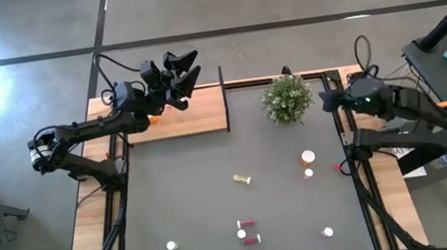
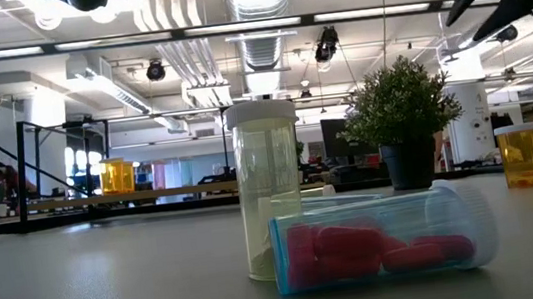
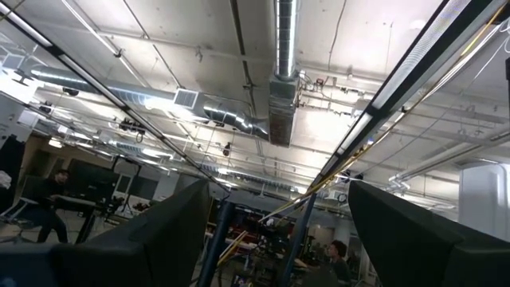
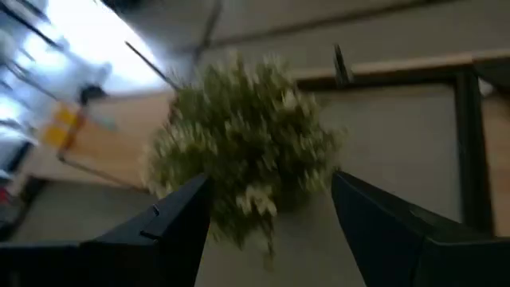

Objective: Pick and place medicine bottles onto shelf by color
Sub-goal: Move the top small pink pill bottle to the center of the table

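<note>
Left gripper [image 1: 185, 68]: I see it raised over the shelf [image 1: 197, 115], fingers spread, holding nothing.
Right gripper [image 1: 328, 98]: spread wide, beside the plant [image 1: 287, 98].
Table [image 1: 190, 197]: bottles scattered near.

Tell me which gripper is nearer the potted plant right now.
Right. The right gripper hangs open just beside the potted plant, at the mat's right edge. The left gripper is open, raised over the shelf, farther off on the plant's other side.
</note>
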